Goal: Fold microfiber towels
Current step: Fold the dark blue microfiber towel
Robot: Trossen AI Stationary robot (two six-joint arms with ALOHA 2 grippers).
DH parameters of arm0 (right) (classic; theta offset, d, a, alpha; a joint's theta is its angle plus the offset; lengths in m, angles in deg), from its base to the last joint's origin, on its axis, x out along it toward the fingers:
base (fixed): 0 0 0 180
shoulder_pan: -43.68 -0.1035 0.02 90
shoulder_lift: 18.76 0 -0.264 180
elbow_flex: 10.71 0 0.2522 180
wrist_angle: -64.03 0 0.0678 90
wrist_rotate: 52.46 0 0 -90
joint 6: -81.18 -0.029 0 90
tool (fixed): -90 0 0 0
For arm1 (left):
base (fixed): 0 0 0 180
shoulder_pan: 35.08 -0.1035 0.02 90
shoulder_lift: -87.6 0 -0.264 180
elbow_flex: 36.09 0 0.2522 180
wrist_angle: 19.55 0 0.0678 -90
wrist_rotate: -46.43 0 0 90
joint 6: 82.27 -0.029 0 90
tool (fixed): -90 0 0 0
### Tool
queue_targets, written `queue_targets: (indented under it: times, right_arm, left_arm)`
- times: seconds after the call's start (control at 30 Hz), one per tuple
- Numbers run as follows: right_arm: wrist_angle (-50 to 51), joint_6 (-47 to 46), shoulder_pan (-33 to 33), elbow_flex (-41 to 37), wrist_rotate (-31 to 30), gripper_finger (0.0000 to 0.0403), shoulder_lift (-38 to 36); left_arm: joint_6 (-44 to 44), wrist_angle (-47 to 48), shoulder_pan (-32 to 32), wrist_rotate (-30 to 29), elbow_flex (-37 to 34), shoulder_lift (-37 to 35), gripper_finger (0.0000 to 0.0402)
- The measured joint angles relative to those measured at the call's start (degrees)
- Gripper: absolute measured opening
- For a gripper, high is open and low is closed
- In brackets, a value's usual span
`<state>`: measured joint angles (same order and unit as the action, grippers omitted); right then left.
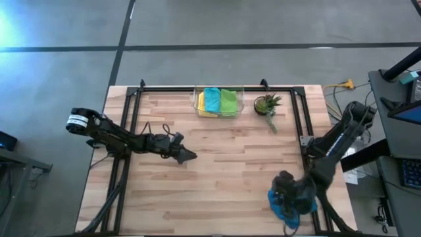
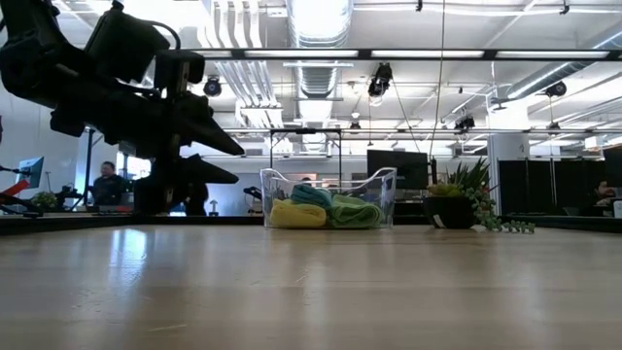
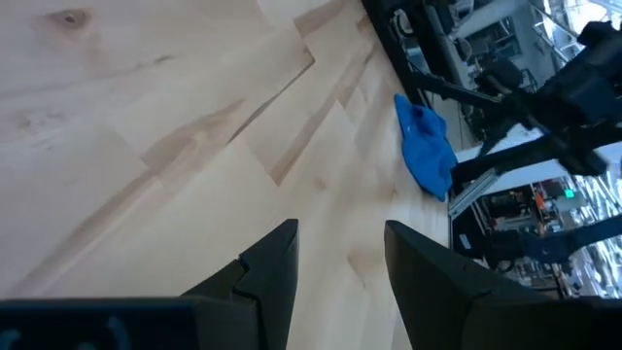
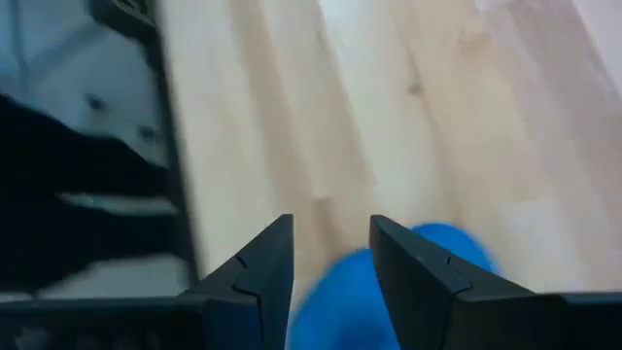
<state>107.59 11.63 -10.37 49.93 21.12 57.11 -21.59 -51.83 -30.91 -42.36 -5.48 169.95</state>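
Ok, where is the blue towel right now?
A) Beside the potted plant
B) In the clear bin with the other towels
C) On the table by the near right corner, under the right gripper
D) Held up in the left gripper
C: the blue microfiber towel lies crumpled on the table near its right front corner, under the right gripper, whose fingers stand open above it; the left gripper is open and empty at mid-table.

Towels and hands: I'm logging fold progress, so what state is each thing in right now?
Blue towel: crumpled on the table near the right edge, unfolded.
Yellow, teal and lime green towels: bunched in the clear bin.
Left hand: open, empty, above bare wood.
Right hand: open, over the blue towel.
Potted plant: upright beside the bin.
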Motion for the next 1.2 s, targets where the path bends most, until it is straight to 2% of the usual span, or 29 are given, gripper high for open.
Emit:
queue_targets:
  times: [0.3, 0.43, 0.63, 0.97, 1.2]
  right_arm:
    - [-1.3, 21.9, 15.0, -11.3, 22.1, 0.0132, -3.8]
    - [-1.8, 31.1, 19.2, -12.9, 28.3, 0.0132, -4.6]
    - [-1.6, 38.1, 22.0, -13.0, 29.0, 0.0132, -2.1]
    - [-1.3, 41.0, 22.3, -11.2, 29.3, 0.0132, 7.4]
    - [-1.3, 41.5, 22.1, -8.9, 29.5, 0.0132, 8.8]
  left_arm:
    - [0.6, 0.0, 0.0, -0.1, 0.4, 0.0, 0.0138]
    - [2.1, -0.1, 0.1, -0.1, 0.8, 0.0, 0.0138]
    - [2.5, 0.0, 0.7, -0.2, 1.3, 0.0, 0.0138]
    - [3.5, 0.0, 1.3, -0.2, 1.3, 0.0, 0.0138]
    - [3.6, 0.0, 1.9, -0.2, 1.3, 0.0, 0.0138]
